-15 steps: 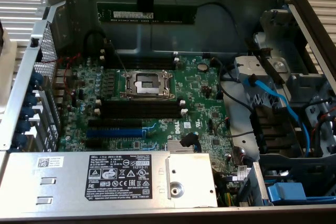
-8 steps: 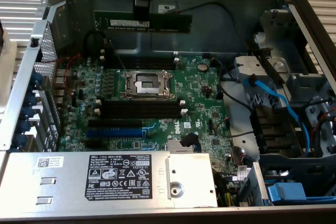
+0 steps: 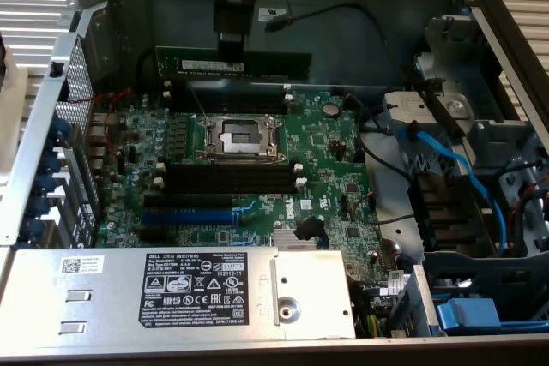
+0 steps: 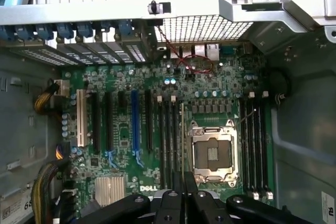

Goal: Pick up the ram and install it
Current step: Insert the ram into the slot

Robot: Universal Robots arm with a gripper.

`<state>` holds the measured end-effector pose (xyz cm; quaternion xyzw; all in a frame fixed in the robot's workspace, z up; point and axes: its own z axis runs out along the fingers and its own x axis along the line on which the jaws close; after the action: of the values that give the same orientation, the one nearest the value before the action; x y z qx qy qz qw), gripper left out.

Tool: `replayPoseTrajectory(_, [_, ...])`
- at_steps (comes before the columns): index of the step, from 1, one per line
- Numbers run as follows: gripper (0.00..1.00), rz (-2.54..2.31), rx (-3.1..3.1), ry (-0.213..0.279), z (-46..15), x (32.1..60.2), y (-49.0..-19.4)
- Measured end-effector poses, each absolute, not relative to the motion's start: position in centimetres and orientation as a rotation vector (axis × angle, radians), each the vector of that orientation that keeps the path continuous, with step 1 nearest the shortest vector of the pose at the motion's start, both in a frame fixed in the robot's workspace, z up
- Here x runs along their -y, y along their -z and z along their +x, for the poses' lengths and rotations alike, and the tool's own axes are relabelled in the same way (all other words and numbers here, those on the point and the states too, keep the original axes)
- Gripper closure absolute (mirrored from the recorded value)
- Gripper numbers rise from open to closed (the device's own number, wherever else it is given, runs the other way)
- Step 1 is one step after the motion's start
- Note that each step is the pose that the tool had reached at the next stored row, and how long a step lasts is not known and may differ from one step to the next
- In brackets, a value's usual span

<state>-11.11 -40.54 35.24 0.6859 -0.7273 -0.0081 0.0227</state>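
Nearest to me lies the silver power supply box (image 3: pixel 171 293) with its large black label. Behind it is the green motherboard (image 3: pixel 343 169), with the processor socket (image 3: pixel 238 136) in its middle. At the far side the gripper (image 3: pixel 232 51) hangs from above, its claw closed narrow on the ram (image 3: pixel 274 63). It holds the ram level, above the black memory slots (image 3: pixel 227 96) behind the socket and close to the case wall (image 3: pixel 360 32). The ram is not seated in any slot.
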Motion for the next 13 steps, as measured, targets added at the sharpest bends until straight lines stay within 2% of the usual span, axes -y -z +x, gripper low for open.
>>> replayPoseTrajectory(13, [0.88,2.126,2.254,0.017,-11.1,40.6,-33.1])
